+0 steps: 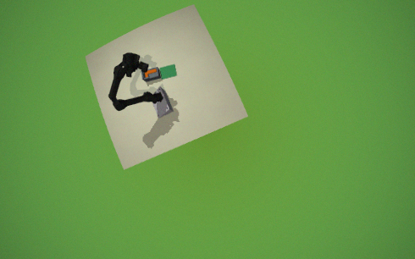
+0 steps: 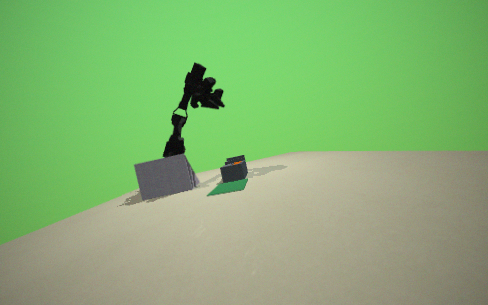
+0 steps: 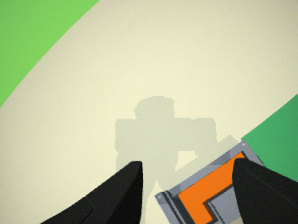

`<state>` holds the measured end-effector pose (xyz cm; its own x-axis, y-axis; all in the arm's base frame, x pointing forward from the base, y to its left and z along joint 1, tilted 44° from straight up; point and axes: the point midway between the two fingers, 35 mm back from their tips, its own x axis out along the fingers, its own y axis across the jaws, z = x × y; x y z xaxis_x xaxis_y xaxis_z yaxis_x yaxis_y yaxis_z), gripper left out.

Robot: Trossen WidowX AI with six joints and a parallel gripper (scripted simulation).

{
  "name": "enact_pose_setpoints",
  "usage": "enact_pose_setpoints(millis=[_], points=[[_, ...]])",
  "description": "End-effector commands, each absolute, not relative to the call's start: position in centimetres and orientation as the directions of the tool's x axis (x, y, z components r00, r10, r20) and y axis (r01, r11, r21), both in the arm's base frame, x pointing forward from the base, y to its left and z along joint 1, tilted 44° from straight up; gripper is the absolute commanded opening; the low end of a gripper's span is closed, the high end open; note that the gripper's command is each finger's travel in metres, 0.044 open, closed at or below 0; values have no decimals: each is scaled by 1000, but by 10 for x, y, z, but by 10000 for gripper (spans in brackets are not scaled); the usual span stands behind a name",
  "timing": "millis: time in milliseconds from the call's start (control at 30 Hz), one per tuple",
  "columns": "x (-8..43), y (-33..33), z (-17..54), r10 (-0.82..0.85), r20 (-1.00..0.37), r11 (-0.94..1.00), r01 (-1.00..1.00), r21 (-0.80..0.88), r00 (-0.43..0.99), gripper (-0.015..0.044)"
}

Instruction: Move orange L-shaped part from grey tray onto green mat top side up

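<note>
Top—overhead, distant; wrist—close.

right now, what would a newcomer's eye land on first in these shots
Probably the bright orange L-shaped part, sitting in the grey tray, with the green mat beside it. Next comes the black arm, bent over the pale surface, its open gripper raised above the table in the exterior view.

matt grey tray, smooth orange part, matt green mat
</note>
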<state>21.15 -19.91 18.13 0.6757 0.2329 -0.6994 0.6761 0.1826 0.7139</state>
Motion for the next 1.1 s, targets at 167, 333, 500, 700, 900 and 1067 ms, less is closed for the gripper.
enact_pose_setpoints(millis=[167,333,500,700,900,1067], points=[[273,-92,127,605,-725,565,464,682,330,180],[281,-45,107,680,-718,654,319,686,148,180],[281,-45,107,680,-718,654,319,686,148,180],[288,-23,82,679,-719,655,320,684,149,180],[292,6,54,682,-716,652,318,688,150,180],[292,6,54,682,-716,652,318,688,150,180]])
